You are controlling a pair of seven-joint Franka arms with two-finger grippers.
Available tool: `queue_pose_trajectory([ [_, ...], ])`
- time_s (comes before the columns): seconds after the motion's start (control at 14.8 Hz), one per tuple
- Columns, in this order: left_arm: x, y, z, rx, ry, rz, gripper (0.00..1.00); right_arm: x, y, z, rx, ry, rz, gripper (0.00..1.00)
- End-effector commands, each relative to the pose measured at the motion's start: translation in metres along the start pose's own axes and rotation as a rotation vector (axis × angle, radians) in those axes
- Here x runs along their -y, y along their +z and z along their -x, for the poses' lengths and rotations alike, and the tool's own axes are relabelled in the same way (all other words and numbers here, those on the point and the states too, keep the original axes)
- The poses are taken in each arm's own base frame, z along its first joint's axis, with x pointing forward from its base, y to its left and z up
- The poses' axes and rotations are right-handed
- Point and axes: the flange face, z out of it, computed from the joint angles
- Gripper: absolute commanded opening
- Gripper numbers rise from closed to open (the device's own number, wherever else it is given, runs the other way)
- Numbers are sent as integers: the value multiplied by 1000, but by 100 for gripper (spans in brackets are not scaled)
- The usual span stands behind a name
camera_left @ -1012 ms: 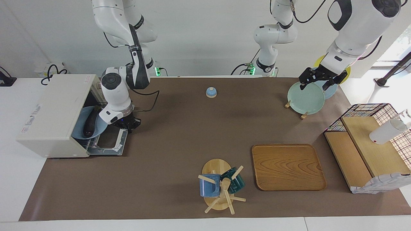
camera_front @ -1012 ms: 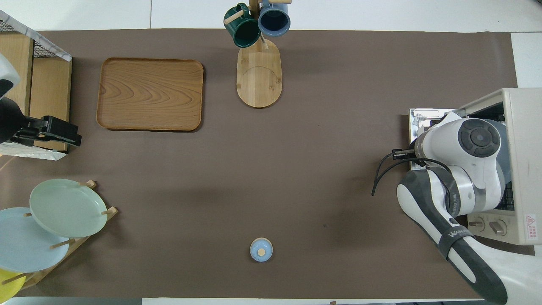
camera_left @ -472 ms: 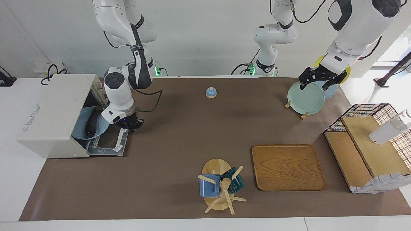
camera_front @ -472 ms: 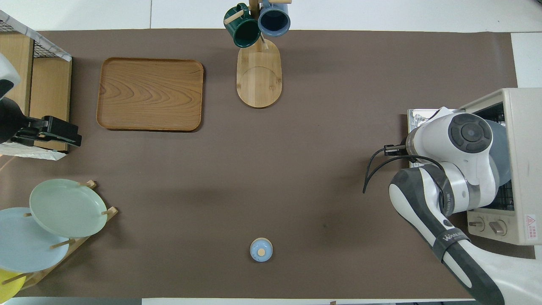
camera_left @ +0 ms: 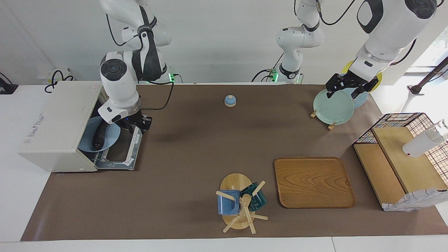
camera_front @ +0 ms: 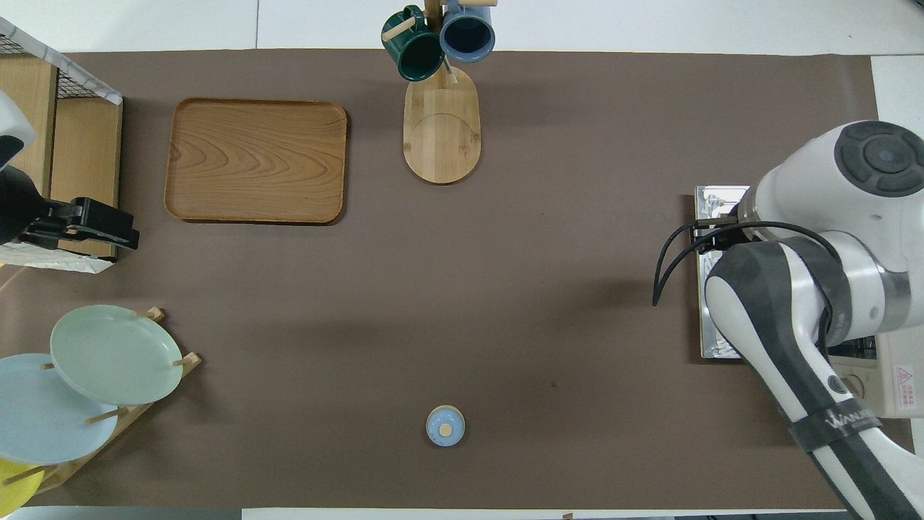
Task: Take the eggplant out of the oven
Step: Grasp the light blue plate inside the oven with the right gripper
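The cream-white oven (camera_left: 59, 119) stands at the right arm's end of the table with its door (camera_left: 120, 154) dropped open. The dark eggplant (camera_left: 99, 134) lies on a blue plate (camera_left: 109, 140) inside the oven mouth. My right gripper (camera_left: 137, 126) hangs raised over the open door, in front of the oven and apart from the eggplant. In the overhead view the right arm hides the eggplant and most of the oven (camera_front: 902, 383); the door (camera_front: 715, 318) shows. My left gripper (camera_left: 344, 91) waits open and empty over the plate rack, and also shows in the overhead view (camera_front: 123, 230).
A small blue bell (camera_left: 230, 100) sits near the robots at mid-table. A mug tree (camera_left: 241, 203) and a wooden tray (camera_left: 313, 182) lie far from the robots. A plate rack (camera_left: 332, 106) and a wire shelf (camera_left: 402, 157) stand at the left arm's end.
My right arm has risen, lifting its gripper up off the oven door's outer edge. The eggplant, plate and left arm have not moved.
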Motion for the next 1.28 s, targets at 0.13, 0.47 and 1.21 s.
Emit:
queue_pose_trajectory([
  [0.13,1,-1,5,-18,4,-21,100,-57,-13,7,54,-54,12,71],
  [0.47,2,-1,5,-20,3,-20,100,-62,26,28,10,-45,12,38],
  [1.21,2,0,4,-24,3,-20,100,-55,67,27,-79,-203,32,51],
])
